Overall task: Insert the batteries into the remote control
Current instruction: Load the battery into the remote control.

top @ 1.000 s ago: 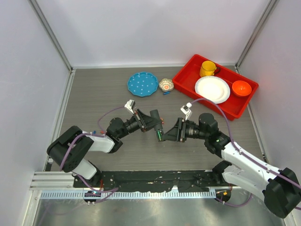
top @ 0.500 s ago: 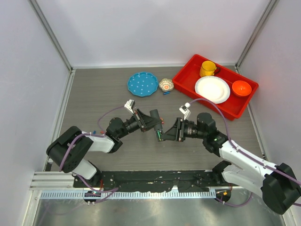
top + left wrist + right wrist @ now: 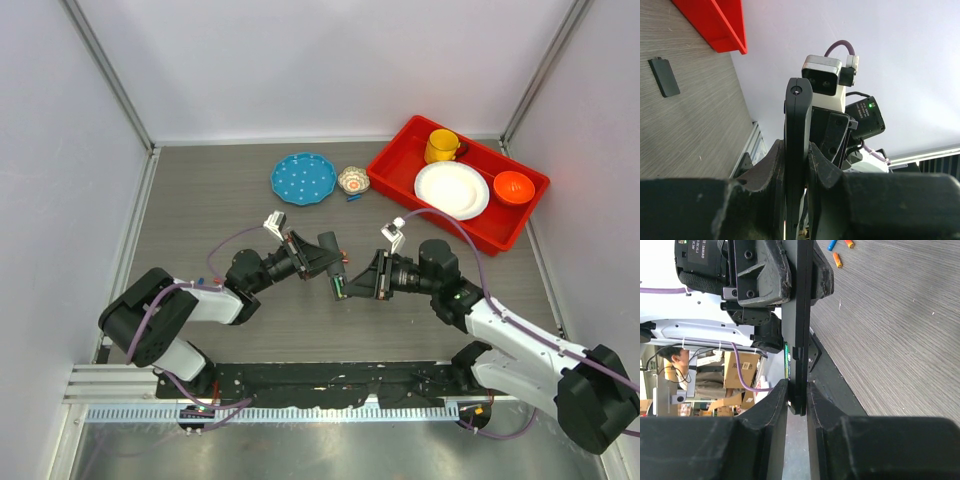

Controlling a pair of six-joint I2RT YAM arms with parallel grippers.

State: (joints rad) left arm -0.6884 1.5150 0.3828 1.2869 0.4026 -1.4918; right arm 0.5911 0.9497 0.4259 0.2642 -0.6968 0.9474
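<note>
Top external view: the two arms meet over the middle of the table (image 3: 200,200), and the remote control (image 3: 339,287) is held off the surface between them. The left gripper (image 3: 334,262) comes at it from the left and the right gripper (image 3: 354,285) from the right. From here the remote shows only as a short dark bar with a spot of green. Its long axis runs roughly from far to near and slightly rightward. At the far end of the table are a blue plate (image 3: 303,178), a small bowl (image 3: 353,180) and a red tray (image 3: 400,130).

Left wrist view: the left gripper (image 3: 796,152) is clamped on the remote control (image 3: 798,115), one finger tight on each flat face. The remote is seen thin edge on and points straight away from the camera, its far end held in the right gripper. A small flat dark panel (image 3: 664,77) lies on the table near the red tray (image 3: 715,22).

Right wrist view: the remote control (image 3: 801,315) again shows edge on, its long axis running up the picture. Its near end sits between the right gripper's (image 3: 797,402) narrow fingers, which press both faces. Its far end is in the left gripper (image 3: 790,277). A green strip (image 3: 787,360) shows along one side; I cannot tell whether it is a battery. Small orange sticks (image 3: 838,260) lie on the table beyond.
</note>
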